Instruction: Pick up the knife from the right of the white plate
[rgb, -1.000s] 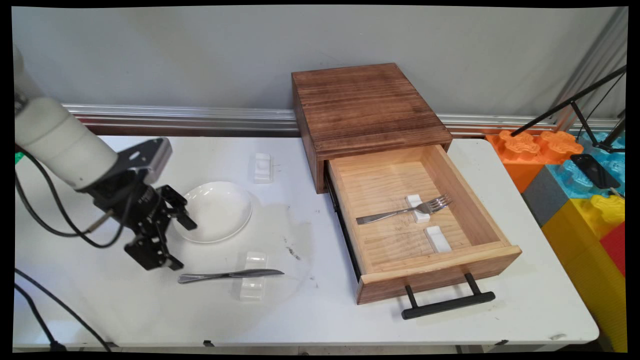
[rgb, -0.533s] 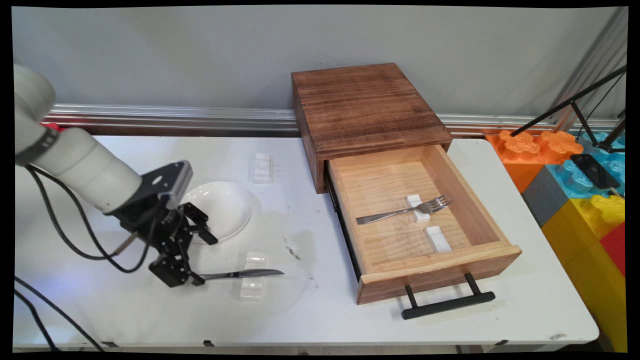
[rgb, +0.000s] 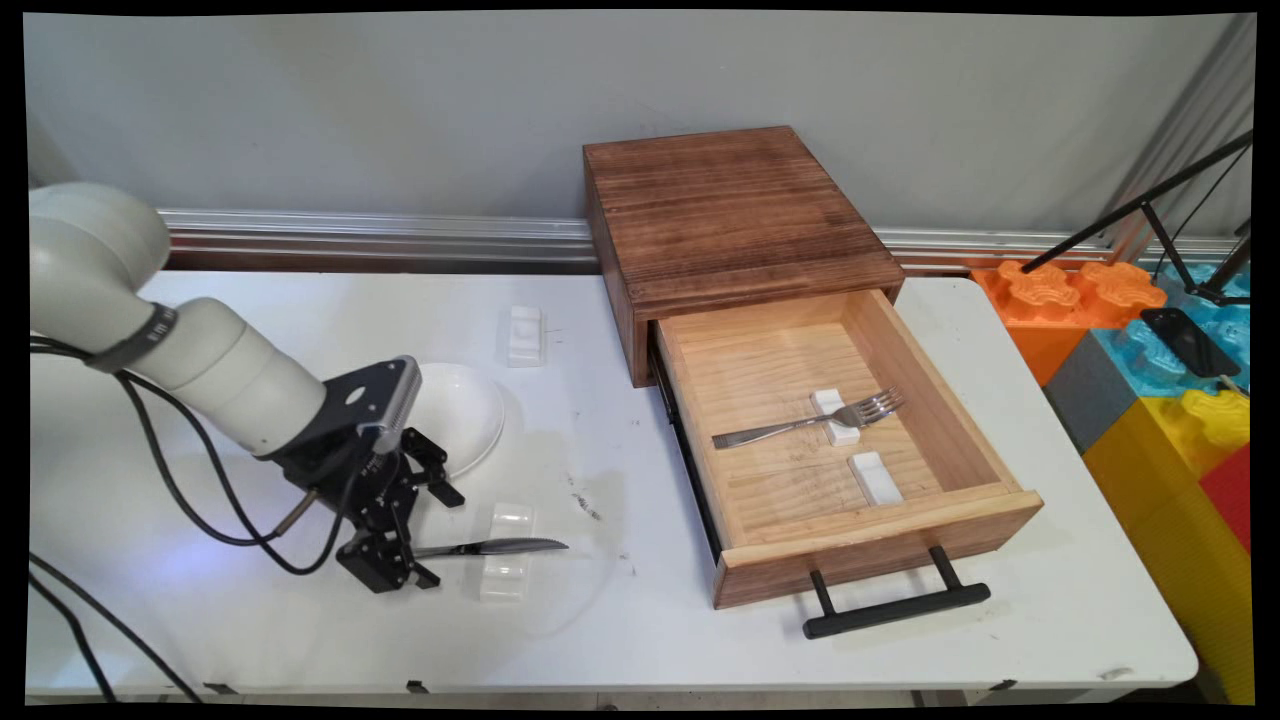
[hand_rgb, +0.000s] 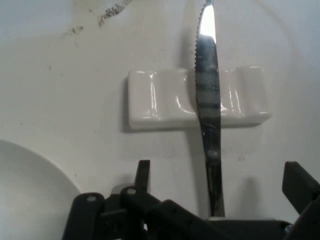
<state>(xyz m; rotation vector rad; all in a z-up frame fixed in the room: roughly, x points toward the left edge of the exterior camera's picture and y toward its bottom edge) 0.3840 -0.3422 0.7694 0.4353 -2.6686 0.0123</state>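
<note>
My claw (rgb: 405, 535) hangs low over the white counter (rgb: 620, 640) at its near left, spread wide and gripping nothing. The handle of the knife (rgb: 490, 547) runs between my two fingers (hand_rgb: 143, 176) without touching either, as far as I can tell. The knife lies across a small white ridged rest (hand_rgb: 165, 100), its serrated blade pointing away from me towards the drawer.

Just behind my wrist sits a white plate (rgb: 465, 415), partly hidden by my hand; in the hand view its rim (hand_rgb: 40, 175) curves in beside the nearer finger. Farther back on the counter stands a second white rest (rgb: 525, 335), with nothing on it.

To the right, well apart from me, a dark wooden box (rgb: 730, 215) has its pale drawer (rgb: 960, 440) pulled out, black handle (rgb: 895, 605) to the front. Inside it a fork (rgb: 810, 420) lies on another white rest (rgb: 835, 415), and one more rest (rgb: 875, 477) sits beside it unused.

A few dark smudges (rgb: 585, 505) mark the counter past the knife's tip. I can read no lettering on any of these things.
</note>
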